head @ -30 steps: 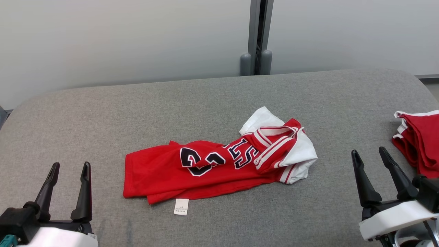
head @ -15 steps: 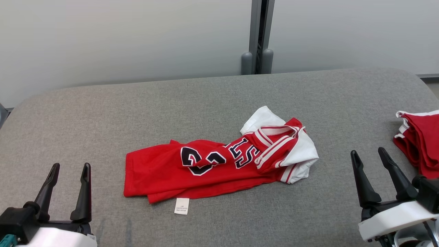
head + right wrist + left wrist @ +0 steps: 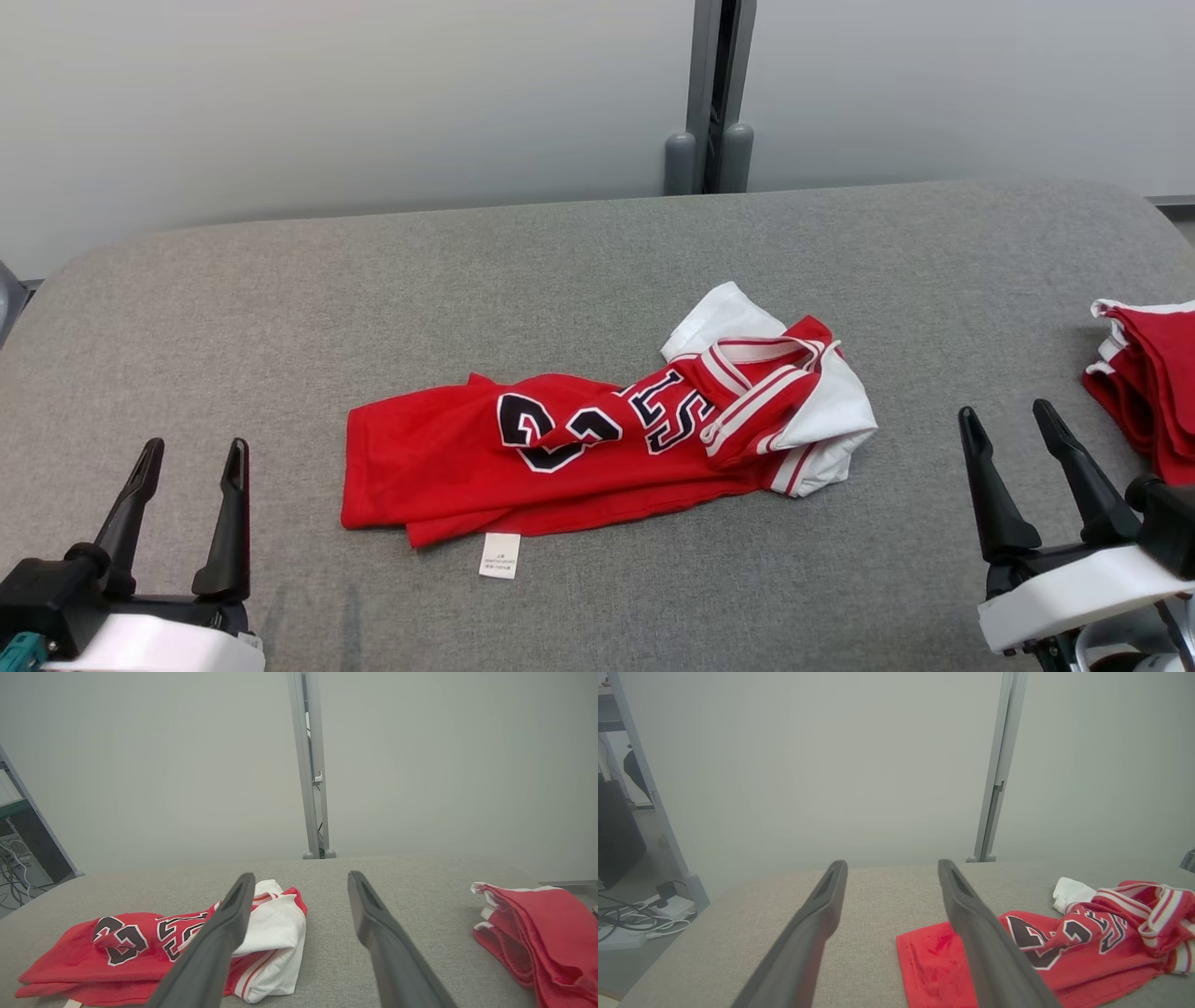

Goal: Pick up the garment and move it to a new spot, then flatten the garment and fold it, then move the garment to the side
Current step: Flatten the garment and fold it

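Only the head camera has shifted slightly; the jersey [image 3: 597, 457] lies unmoved, crumpled mid-table [image 3: 280, 308]. Soft, light, probably slippery (it looks like mesh): pinch the red hem and the white shoulder end. The left gripper [image 3: 196, 448] and right gripper [image 3: 1005, 412] gape, empty, either side.

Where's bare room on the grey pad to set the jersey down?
Free: the grey padded surface left of the crumpled red-and-white jersey, and the far strip behind it. Crowded: the right edge, by the folded red garment stack.
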### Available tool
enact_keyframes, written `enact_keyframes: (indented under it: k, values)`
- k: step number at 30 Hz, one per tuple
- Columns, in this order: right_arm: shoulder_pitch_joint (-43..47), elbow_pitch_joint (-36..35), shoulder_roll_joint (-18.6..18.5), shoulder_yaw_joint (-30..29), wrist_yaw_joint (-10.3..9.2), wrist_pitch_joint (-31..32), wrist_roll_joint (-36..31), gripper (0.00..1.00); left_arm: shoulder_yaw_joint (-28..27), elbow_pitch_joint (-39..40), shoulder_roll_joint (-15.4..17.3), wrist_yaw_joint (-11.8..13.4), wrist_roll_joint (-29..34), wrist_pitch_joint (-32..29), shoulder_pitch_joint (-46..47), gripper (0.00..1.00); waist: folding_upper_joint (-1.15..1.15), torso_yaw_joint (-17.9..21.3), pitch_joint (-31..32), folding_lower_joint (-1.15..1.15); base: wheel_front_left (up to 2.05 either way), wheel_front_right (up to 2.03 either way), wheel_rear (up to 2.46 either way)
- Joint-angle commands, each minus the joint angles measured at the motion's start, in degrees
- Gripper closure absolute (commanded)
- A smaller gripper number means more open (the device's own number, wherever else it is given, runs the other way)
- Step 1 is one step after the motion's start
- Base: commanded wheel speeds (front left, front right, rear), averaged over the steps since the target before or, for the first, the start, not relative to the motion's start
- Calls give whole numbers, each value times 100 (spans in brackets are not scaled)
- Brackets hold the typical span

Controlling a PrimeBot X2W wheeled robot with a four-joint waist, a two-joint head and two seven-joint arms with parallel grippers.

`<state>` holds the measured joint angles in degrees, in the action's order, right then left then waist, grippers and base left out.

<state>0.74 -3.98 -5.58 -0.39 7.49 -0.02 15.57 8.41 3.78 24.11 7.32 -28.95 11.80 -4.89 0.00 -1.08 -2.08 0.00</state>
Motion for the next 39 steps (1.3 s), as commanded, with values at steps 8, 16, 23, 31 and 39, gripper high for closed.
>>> enact_keyframes:
  k: [8,16,23,31,39]
  values:
    - [-272,123,-208,117,1,299,83,0,23,86,25,16,-6,53,277,0,0,-107,-361,0,0,0,0]
    - [-991,440,-668,558,1,1103,380,0,154,15,-96,-125,84,157,792,0,0,-308,-1128,0,0,0,0]
    - [-1598,973,-980,914,0,1377,655,51,197,-331,-244,-332,129,272,1217,0,0,-435,-1511,0,0,0,0]
    - [-1680,907,-861,784,0,858,903,100,89,-586,-342,-465,191,318,1392,0,0,-380,-1577,0,0,0,0]
    - [-1345,-101,-475,380,1,96,986,100,-81,-655,-370,-580,283,327,1394,0,0,-161,-1440,0,0,0,0]
